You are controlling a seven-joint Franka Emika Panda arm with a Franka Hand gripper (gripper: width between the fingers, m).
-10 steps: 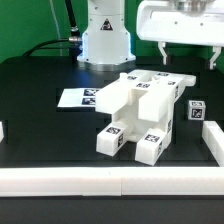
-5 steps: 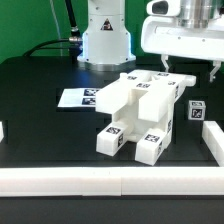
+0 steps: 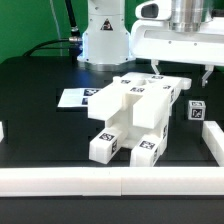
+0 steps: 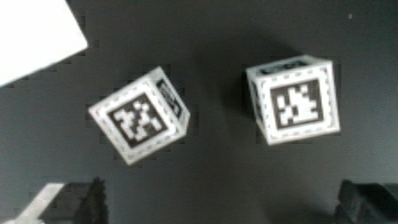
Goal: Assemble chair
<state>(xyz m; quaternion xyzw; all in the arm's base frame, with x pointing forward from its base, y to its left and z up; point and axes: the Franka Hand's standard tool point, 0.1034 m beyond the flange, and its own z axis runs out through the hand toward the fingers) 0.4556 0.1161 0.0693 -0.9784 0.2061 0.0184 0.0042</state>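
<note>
Exterior view: the chair (image 3: pixel 140 112) lies on the black tabletop (image 3: pixel 40 125), in the middle of it. It is a white blocky body of slabs and bars that are joined together. Two thick bar ends with square tags face the camera at the near side, and a flat slab with more tags is at the far side. The chair is lower than the claw (image 3: pixel 181 70). Its far slab is almost under the claw, and the rest reaches toward the camera and toward the exterior view's left.

The claw hangs above bare tabletop, behind the far end of the chair and does not touch it. Its two fingers (image 3: pixel 155 67) point down and stand wide apart, and there is nothing between them, so it holds no part.

A small loose cube (image 3: pixel 196 110) with tags stands on the tabletop, below the claw's finger on the exterior view's right. It is just beside the chair, but I cannot tell if the two touch.

In the wrist view the claw (image 4: pixel 217 198) shows only its two dark finger tips, far from each other, with bare tabletop between them. Beyond the tips there are two tagged blocks (image 4: pixel 143 113), near each other but apart. I cannot tell which parts of the chair they are.

The marker board (image 3: pixel 78 98) lies flat on the exterior view's left of the claw, lower than it, behind the chair. The white robot base (image 3: pixel 105 35) stands farther on that side, at the back. A long plain white rail (image 3: pixel 100 182) runs along the near edge, well apart from the claw.
</note>
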